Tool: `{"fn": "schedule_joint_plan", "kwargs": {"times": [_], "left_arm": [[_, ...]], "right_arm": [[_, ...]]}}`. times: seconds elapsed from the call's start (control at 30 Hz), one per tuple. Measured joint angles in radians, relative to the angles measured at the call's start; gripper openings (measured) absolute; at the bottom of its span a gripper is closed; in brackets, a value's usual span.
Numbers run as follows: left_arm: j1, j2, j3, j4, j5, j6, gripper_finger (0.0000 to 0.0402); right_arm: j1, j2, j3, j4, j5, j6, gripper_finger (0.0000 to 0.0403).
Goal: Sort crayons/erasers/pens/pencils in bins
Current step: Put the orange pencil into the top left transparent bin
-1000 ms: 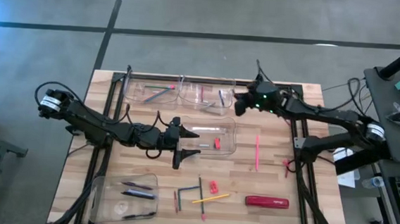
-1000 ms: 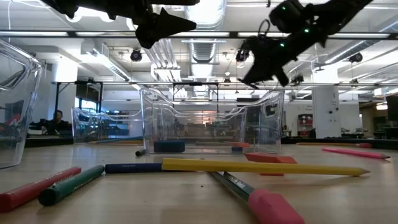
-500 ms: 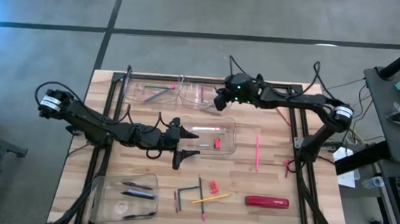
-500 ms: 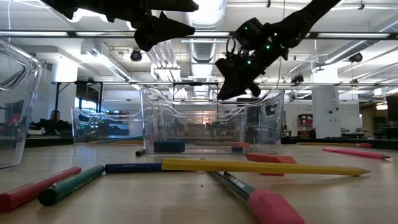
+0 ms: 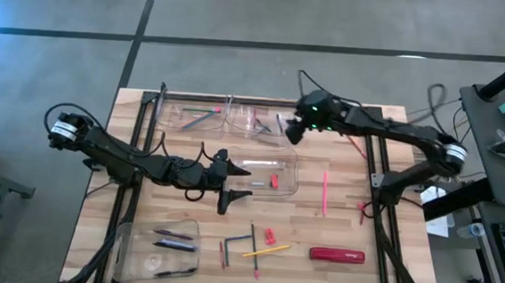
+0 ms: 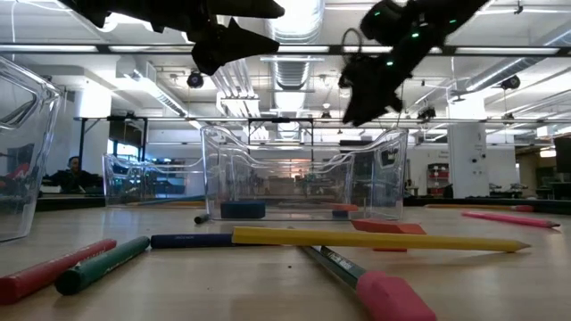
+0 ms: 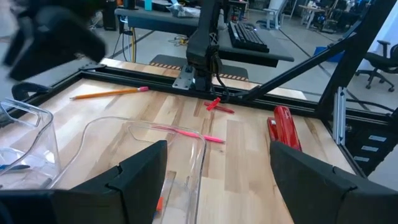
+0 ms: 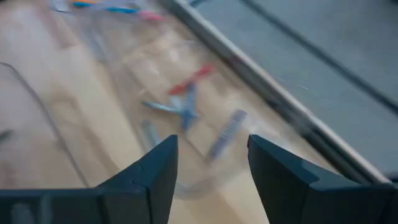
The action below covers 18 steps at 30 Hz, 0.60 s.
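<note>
My right gripper (image 5: 292,132) hangs open above the right end of a far clear bin (image 5: 255,124). In the right wrist view, blue and red sticks (image 8: 186,102) lie in that bin below my right gripper (image 8: 211,177). My left gripper (image 5: 234,181) stands open over the left end of the middle bin (image 5: 269,159), which holds a red eraser (image 5: 274,180). Nothing is between my left gripper's (image 7: 217,180) fingers. Loose on the table lie a pink pencil (image 5: 325,191), a yellow pencil (image 5: 268,249), a red eraser (image 5: 269,236) and dark sticks (image 5: 238,242).
Another far bin (image 5: 190,117) holds coloured sticks. The near-left bin (image 5: 129,249) holds dark pens (image 5: 174,240). A red oblong object (image 5: 336,254) lies near the front right, and a small red piece (image 5: 361,212) sits by the right frame rail. Black rails run along both table sides.
My right gripper went toward the table's left over the far bin, dipping toward it, then drew back toward the right and up. My left arm has kept still.
</note>
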Motion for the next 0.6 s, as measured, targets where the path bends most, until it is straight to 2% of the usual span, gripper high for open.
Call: {"fn": "schedule_joint_plan", "kwargs": {"times": [0.13,0.23,0.4,0.6], "left_arm": [[0.000,0.000,0.000,0.000,0.003,-0.015,0.0267],[0.000,0.000,0.000,0.002,0.003,-0.015,0.0267],[0.000,0.000,0.004,0.003,0.002,-0.015,0.0267],[0.000,0.000,0.005,0.016,0.002,-0.015,0.0267]], "right_arm": [[-0.014,-0.182,-0.153,0.002,0.183,0.030,0.0185],[-0.051,-0.299,-0.274,0.001,0.263,0.070,0.0179],[-0.182,-0.402,-0.451,0.001,0.268,0.137,0.0168],[-0.359,-0.375,-0.587,0.079,0.225,0.155,0.0165]]}}
